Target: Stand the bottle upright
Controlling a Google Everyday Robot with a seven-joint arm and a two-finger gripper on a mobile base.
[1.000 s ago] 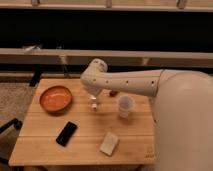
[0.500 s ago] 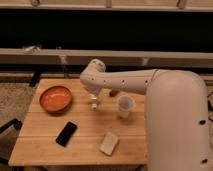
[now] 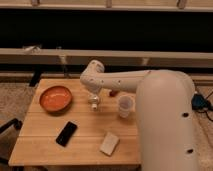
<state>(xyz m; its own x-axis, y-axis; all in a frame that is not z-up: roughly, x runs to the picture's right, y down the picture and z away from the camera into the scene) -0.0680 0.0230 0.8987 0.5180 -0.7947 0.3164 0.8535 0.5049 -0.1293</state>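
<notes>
The small white bottle (image 3: pixel 94 102) is near the middle of the wooden table (image 3: pixel 45 145), just right of the orange bowl (image 3: pixel 55 98). It looks roughly upright under the arm's end. My gripper (image 3: pixel 93 96) reaches down from the white arm (image 3: pixel 120 80) and sits right at the bottle's top. The arm's wrist hides where the fingers meet the bottle.
A translucent plastic cup (image 3: pixel 125 105) stands right of the bottle. A black phone (image 3: pixel 66 133) lies front left. A flat pale block (image 3: pixel 109 143) lies front centre. A small red thing (image 3: pixel 113 93) peeks out behind the arm. A dark rail runs behind the table.
The arm's big white body has shifted slightly to the left. The gripper stays at the bottle in about the same spot.
</notes>
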